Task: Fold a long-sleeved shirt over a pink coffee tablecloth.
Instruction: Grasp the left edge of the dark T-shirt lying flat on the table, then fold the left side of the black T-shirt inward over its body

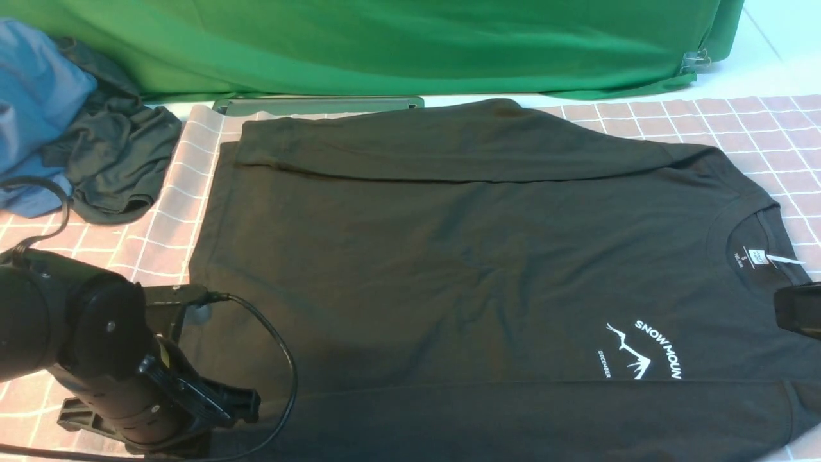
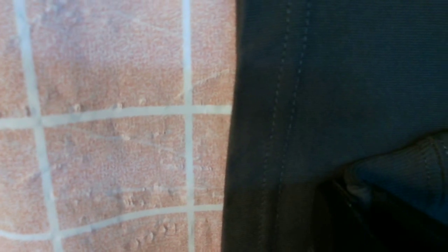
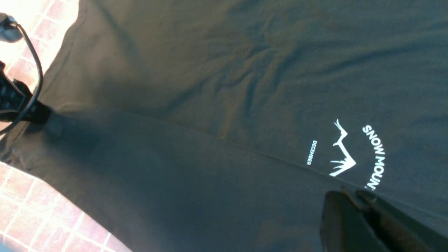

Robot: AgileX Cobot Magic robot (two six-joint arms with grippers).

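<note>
Well beyond the left pincer [image 1: 247, 404], farther out and off to its left, a crumpled blue garment [image 1: 32, 109] lay in a heap. A rumpled dark grey garment [image 1: 115, 160] lay against it, on the side nearer that pincer. Far ahead of both pincers, a green backdrop fabric [image 1: 385, 45] hung in soft folds across the back. A flat greenish bar [image 1: 321, 104] lay just before its lower edge. Far beyond the right pincer [image 1: 798, 311], a small clear clip [image 1: 696, 59] sat on the fabric's corner, beside a pale white surface [image 1: 763, 58].
</note>
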